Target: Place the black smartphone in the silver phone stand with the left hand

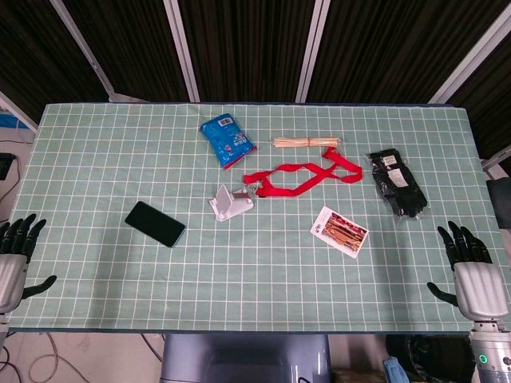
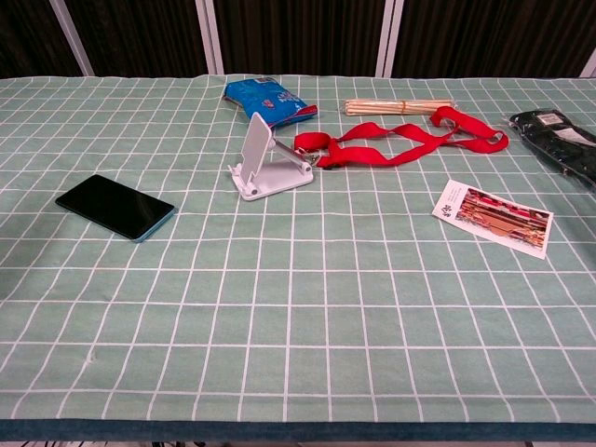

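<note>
black smartphone (image 1: 155, 223), silver stand (image 1: 231, 203), red strap (image 1: 302, 177)

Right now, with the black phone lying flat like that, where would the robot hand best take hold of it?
Probably across the black smartphone's two long edges, coming down from above. It lies flat on the table, screen up, so only its thin sides offer a grip. The left robot hand is nearest.

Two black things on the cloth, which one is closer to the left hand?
The black smartphone, a bare flat slab on the left side of the table, nearer the left hand. The other black item is a plastic-wrapped package far over by the right hand.
</note>
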Robot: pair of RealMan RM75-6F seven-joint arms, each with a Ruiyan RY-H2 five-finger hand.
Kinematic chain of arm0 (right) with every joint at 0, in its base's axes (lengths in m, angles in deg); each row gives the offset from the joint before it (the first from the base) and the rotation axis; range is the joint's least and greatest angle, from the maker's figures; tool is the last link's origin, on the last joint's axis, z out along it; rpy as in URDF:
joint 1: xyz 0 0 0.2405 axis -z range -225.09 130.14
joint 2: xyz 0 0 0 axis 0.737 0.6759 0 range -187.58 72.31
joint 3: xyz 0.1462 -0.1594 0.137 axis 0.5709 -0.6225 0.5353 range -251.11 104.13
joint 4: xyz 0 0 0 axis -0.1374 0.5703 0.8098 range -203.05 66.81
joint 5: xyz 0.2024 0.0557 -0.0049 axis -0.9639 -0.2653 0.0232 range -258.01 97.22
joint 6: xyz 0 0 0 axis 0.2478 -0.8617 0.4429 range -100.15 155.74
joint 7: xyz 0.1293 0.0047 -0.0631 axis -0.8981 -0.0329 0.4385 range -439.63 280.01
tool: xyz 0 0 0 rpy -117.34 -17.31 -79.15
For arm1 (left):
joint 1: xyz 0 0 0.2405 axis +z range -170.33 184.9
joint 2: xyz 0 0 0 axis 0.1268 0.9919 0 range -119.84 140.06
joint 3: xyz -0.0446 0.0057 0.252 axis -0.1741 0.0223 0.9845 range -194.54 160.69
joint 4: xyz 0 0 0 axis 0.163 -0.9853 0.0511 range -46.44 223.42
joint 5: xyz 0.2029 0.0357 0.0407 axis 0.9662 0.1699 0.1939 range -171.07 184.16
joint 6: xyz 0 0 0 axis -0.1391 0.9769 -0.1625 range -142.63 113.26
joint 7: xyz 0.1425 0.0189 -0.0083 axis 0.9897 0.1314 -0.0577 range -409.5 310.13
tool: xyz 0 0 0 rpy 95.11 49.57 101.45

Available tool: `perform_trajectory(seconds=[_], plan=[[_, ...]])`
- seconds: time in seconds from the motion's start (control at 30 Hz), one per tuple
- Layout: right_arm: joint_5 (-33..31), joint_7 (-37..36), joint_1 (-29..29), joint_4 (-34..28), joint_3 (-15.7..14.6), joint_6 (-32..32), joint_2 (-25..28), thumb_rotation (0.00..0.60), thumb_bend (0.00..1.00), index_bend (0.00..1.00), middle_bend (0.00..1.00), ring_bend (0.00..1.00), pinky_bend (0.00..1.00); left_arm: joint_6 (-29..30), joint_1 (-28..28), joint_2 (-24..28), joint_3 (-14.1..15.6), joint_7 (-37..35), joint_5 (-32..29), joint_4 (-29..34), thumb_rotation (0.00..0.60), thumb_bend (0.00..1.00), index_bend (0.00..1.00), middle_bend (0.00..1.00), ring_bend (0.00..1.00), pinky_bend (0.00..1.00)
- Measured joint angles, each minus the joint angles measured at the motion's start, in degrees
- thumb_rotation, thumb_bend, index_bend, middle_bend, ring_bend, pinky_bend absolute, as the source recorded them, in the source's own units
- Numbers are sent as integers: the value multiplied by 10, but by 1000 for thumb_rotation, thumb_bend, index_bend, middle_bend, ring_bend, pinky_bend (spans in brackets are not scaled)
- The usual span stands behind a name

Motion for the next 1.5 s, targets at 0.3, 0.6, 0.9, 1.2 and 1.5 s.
perform_trajectory(seconds=[0.3, 0.6, 0.9, 1.2, 1.5], plan=[[-1, -2, 0, -1, 0, 1, 1, 600, 118, 0, 0, 0, 154, -3, -1, 0, 0, 2, -1, 1, 600, 24, 0, 0, 0, 0], [-5, 1, -1, -5, -1, 6, 2, 600, 120, 0, 0, 0, 154, -12, -3, 3, 0, 5, -10, 6, 600, 24, 0, 0, 0, 0], [-13, -7, -3, -7, 1, 15, 3, 600, 124, 0, 0, 0, 154, -21, -11, 20, -9, 31, -23, 46, 600, 26, 0, 0, 0, 2], [-32, -6, -12, -22, 3, 41, 6, 600, 128, 0, 0, 0, 154, -133, -87, 33, -45, 141, -97, 90, 600, 60, 0, 2, 10, 84], [-39, -21, -13, -29, 4, 48, 11, 600, 132, 0, 0, 0, 154, -279, -209, 5, -68, 270, -198, 60, 600, 63, 28, 64, 48, 84]])
